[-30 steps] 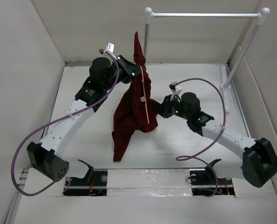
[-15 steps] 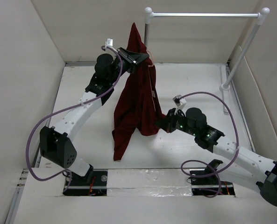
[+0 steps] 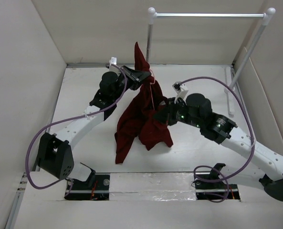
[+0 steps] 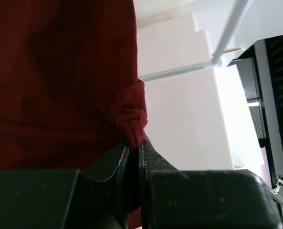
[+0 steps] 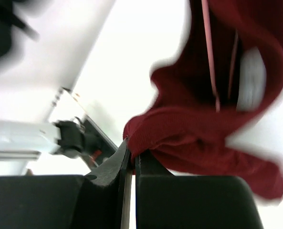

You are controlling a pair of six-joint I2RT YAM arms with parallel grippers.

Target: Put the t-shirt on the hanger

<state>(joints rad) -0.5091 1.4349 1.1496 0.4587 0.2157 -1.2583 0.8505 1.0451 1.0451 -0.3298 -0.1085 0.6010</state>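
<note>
I am holding the t-shirt (image 3: 140, 112) aloft, left and right jaws clenching cloth; the hanger (image 5: 208, 47) is seemingly sitting half-threaded.

The white table (image 3: 179, 152) carried a white-posted rack (image 3: 246, 52) standing from 12 to 2 o'clock, the left arm base (image 3: 91, 181) and right arm base (image 3: 210, 182) at 6 o'clock, and the maroon t-shirt (image 3: 141, 114) drooped toward its centre, contact unclear.

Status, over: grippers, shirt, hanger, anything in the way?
Left gripper shut on shirt, holding it up. Right gripper shut on a lower fold. Hanger wire amid the folds. Rack behind, untouched.
</note>
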